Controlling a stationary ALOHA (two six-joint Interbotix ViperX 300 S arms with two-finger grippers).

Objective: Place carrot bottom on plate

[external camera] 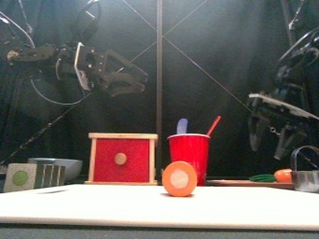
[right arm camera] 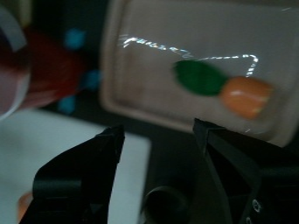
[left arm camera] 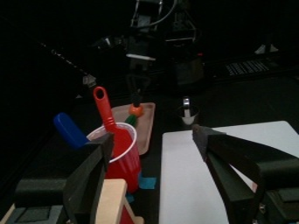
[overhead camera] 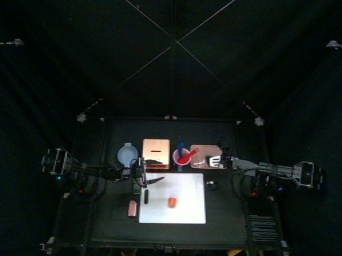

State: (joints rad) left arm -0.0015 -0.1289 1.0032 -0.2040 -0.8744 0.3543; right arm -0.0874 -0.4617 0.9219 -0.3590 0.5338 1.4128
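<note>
The carrot bottom (overhead camera: 168, 204) is lying near the middle of the white mat (overhead camera: 191, 180), apart from both arms. The plate (right arm camera: 152, 52) is sitting off the mat's right edge, already holding a carrot piece. The right gripper (right arm camera: 158, 144) is hovering over the plate, jaws spread wide; the left gripper (left arm camera: 146, 162) is hanging empty, jaws spread. The stub looks light, stiff and rounded, likely to roll, so pinching across its middle seems best.

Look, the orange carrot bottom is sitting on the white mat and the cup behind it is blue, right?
Almost. The carrot bottom does sit on the white mat, but the cup behind it is red, not blue, as the front view shows.
</note>
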